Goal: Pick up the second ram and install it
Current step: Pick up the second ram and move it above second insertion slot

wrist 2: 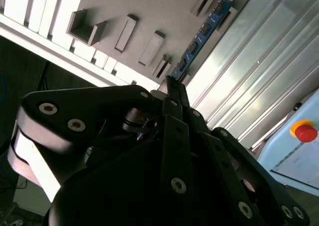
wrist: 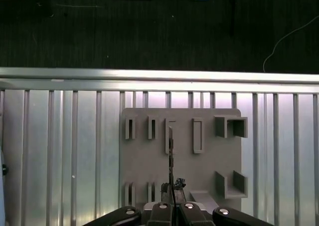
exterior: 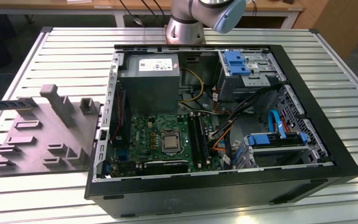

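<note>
Pickup step, we judge; our hand pinches the ram at the holder, nine o'clock of the case; lifting wants a straight pull.

second ram partly hidden behind hand, seemingly clamped

The computer case has its side off, so the motherboard can be reached from above. The memory slots sit in a narrow lane. The processor socket is on one side, loose cables are just beside them on the other, and the tall power supply stands near. The grey fixture with its raised posts lies under the second ram, which is clamped in the fingers. Open slatted tabletop lies around the fixture.
</note>
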### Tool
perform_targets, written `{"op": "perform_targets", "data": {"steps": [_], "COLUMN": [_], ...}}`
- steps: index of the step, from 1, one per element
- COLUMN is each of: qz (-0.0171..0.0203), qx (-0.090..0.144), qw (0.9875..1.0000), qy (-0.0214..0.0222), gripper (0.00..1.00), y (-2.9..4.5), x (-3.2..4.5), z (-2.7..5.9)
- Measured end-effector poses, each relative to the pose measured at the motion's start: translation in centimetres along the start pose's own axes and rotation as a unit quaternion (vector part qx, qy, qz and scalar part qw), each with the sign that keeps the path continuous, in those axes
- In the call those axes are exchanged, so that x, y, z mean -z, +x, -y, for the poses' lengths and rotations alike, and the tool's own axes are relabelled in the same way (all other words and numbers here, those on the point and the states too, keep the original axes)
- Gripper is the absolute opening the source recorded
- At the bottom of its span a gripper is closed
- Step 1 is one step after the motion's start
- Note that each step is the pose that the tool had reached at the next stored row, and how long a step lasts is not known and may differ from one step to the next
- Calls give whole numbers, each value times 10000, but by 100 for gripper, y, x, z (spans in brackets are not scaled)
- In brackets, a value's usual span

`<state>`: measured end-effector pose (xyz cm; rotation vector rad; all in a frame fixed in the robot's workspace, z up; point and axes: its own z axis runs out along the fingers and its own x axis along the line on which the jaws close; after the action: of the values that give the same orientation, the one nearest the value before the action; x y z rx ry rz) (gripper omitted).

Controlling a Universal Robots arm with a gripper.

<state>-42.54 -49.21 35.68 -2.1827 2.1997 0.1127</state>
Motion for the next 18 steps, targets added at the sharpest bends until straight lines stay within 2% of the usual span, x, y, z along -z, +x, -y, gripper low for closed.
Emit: {"op": "perform_targets", "data": {"steps": [18], "qz": [47], "qx": [1], "qw": [10000], "qy": [4], "gripper": [11], "y": [-20], "x": [234], "z": [-6]}}
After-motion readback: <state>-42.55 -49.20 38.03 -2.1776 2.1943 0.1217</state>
